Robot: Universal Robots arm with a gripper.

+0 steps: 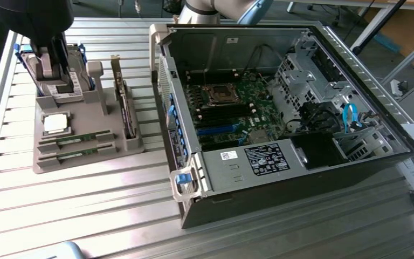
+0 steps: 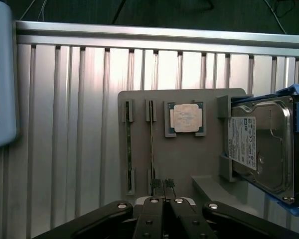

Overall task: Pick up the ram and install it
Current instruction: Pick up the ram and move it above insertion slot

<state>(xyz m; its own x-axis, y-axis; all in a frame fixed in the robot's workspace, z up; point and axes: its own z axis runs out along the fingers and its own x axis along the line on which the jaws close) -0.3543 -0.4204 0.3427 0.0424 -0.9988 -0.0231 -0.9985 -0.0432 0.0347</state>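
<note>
Collision is the risk: the gripper, closed and empty, hangs near the ram; lowered so, it could strike the stick.

Table: ribbed metal slats, brushed, bright with glare.
Holder tray: grey plastic, matt, faintly grainy.
Ram: thin green circuit board, dull; the second stick beside it looks alike.
Processor chip: silver metal lid, satin, lightly smudged.
Hard drive: polished metal cover, mirror-glossy, with a white paper label.
Drive bracket: blue plastic, smooth.
Computer case: grey sheet metal inside, bare and semi-matt; outer skin black, probably painted metal.
Case latch: blue plastic, smooth, slightly glossy.
Gripper: black matt body, shiny metal screw heads.
</note>
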